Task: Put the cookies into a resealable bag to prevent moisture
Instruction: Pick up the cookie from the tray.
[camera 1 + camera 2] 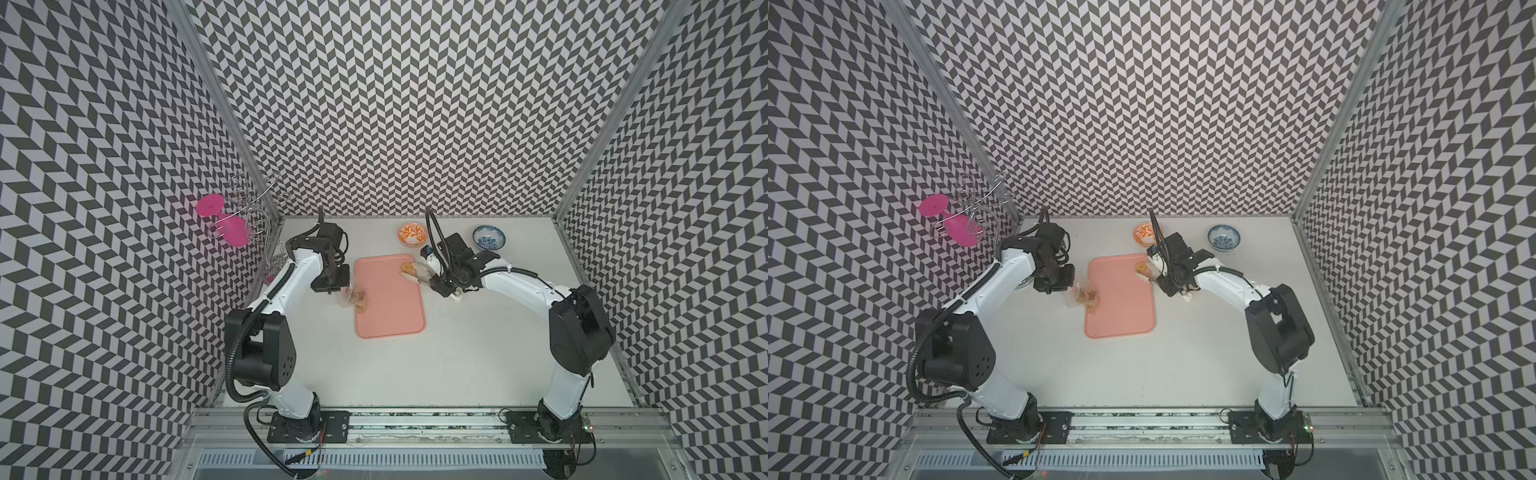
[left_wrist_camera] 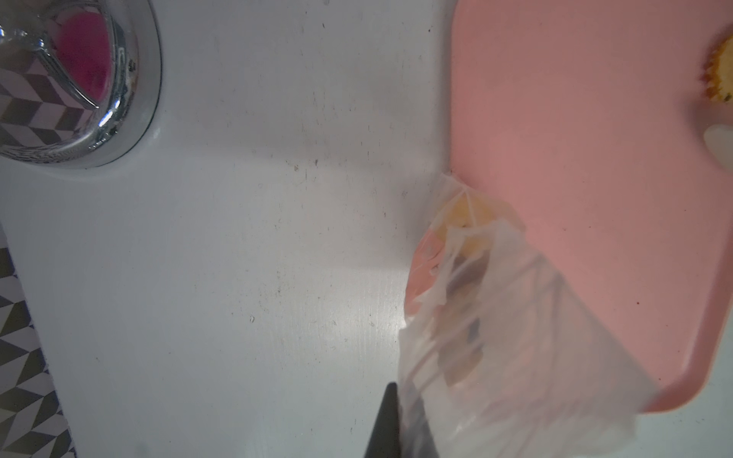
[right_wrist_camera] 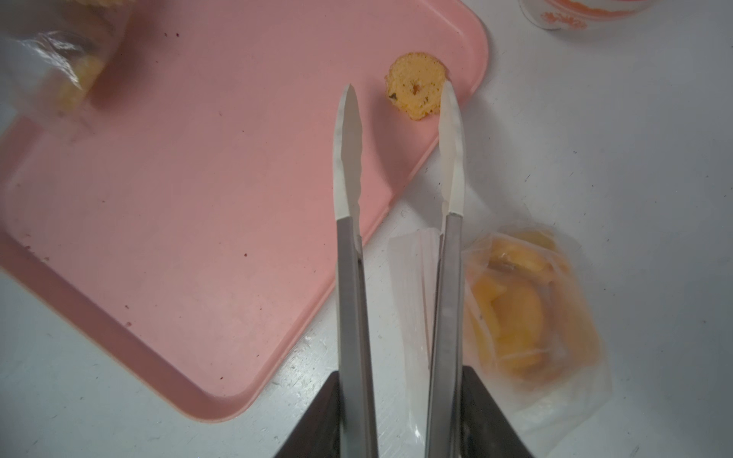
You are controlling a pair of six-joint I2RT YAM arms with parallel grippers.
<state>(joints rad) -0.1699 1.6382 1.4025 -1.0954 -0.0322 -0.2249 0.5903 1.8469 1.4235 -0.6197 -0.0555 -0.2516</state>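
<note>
Left hand [image 1: 336, 291] clamps the resealable bag [image 2: 496, 317] at the left edge of the tray [image 1: 386, 299], seemingly for filling; right hand [image 1: 438, 283] grips tongs [image 3: 349, 158], tips straddling one loose cookie [image 3: 414, 93].

left hand [image 1: 333, 288]: grips bag [image 1: 352, 297]; right hand [image 1: 435, 282]: holds tongs [image 1: 417, 273] over tray [image 1: 390, 316]

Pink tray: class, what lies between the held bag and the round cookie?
Only bare tray and crumbs between held bag and cookie, seen in the right wrist view.
</note>
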